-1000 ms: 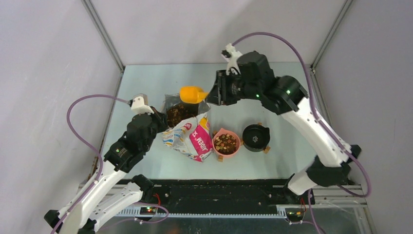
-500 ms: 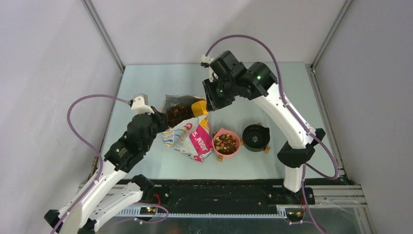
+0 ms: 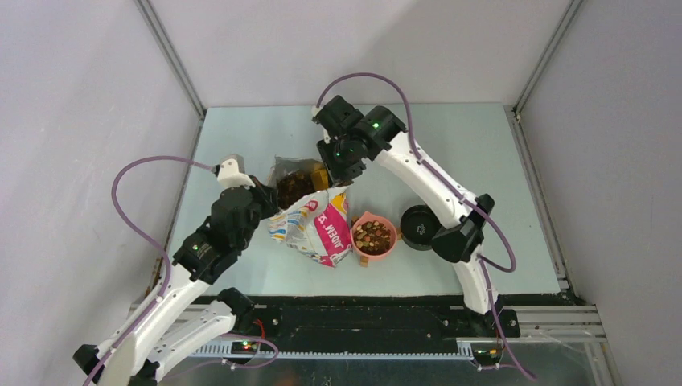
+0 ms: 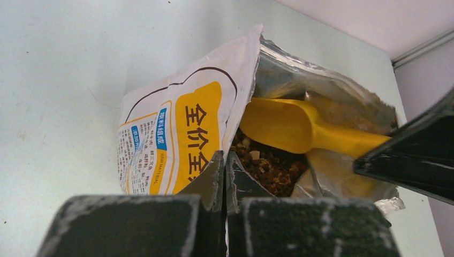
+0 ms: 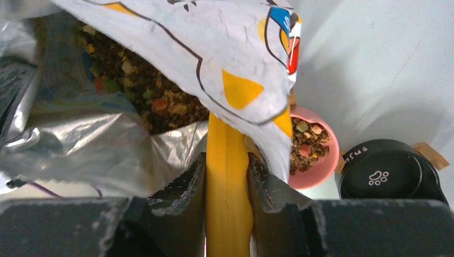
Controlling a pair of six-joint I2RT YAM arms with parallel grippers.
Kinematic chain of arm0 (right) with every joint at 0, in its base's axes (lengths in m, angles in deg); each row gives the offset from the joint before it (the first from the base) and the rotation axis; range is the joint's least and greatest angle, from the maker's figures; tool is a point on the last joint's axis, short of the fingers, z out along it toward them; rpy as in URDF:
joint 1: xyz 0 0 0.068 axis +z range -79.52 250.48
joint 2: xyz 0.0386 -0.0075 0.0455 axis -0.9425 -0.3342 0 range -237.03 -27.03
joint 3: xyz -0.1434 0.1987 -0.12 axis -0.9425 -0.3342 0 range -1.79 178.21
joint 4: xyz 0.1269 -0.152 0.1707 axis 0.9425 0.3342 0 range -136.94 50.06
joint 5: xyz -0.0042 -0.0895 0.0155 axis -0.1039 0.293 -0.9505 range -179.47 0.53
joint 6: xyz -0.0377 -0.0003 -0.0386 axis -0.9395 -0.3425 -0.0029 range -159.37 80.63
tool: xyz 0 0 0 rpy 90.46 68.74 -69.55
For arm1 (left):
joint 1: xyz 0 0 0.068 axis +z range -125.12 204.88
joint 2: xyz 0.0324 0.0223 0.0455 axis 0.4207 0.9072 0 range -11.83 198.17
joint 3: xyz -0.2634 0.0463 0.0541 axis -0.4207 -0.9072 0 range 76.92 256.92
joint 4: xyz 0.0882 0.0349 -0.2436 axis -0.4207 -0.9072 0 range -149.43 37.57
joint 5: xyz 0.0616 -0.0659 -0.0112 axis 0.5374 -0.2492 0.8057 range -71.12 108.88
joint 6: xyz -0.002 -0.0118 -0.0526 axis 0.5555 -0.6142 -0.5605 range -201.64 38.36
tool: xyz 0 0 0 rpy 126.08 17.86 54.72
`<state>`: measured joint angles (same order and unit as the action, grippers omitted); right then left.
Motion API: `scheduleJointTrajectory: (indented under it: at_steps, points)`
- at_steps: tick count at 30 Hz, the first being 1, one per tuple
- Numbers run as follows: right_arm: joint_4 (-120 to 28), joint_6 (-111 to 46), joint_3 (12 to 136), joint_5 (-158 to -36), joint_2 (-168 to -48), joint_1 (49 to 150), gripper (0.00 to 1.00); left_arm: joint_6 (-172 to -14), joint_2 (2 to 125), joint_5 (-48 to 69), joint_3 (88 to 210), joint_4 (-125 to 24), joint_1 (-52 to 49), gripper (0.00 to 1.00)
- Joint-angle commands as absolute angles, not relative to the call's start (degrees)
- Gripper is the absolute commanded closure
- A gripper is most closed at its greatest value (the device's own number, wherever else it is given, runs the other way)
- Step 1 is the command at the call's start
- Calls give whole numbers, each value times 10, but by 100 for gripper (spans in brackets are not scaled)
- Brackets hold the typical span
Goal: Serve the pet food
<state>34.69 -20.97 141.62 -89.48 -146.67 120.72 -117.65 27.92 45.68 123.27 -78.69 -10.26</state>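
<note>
The bag (image 3: pixel 318 229) lies central on the worktop (image 3: pixel 499 161), well apart from its edges, holding kibble (image 5: pixel 160 101); more fills the pink bowl (image 3: pixel 394 240) alongside. The left fingers (image 4: pixel 211 179) are pinched shut on the bag's rim; the right fingers (image 5: pixel 182 187) clamp the yellow scoop (image 4: pixel 284 126) inside it.

The bag (image 3: pixel 315 232) is white, yellow and pink, silver-lined. The scoop (image 4: pixel 292 127) is yellow, the kibble (image 5: pixel 160 101) brown flecked red and green. Beside the pink bowl (image 5: pixel 317 175), the black bowl (image 5: pixel 393 174) bears a white paw print.
</note>
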Motion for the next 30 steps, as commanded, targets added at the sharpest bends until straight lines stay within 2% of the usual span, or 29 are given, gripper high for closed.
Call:
scheduleJointTrajectory:
  at_steps: [1, 7, 14, 19, 24, 30]
  points:
    - [392, -208, 1404, -853, -1506, 1201, 100, -1177, 280, 475, 1250, -802, -103, 100]
    - [324, -200, 1343, -916, -1527, 1214, 100, -1177, 288, 475, 1247, -796, -103, 100]
    - [184, -158, 1205, -1043, -1478, 1207, 100, -1177, 301, 471, 1246, -793, -103, 100]
    - [-45, -76, 1012, -1193, -1380, 1182, 100, -1170, 309, 468, 1249, -798, -103, 100]
    - [-279, 32, 867, -1279, -1295, 1156, 100, -1172, 307, 474, 1243, -802, -102, 100]
    - [-412, 98, 771, -1322, -1241, 1136, 100, -1175, 307, 480, 1243, -806, -103, 100]
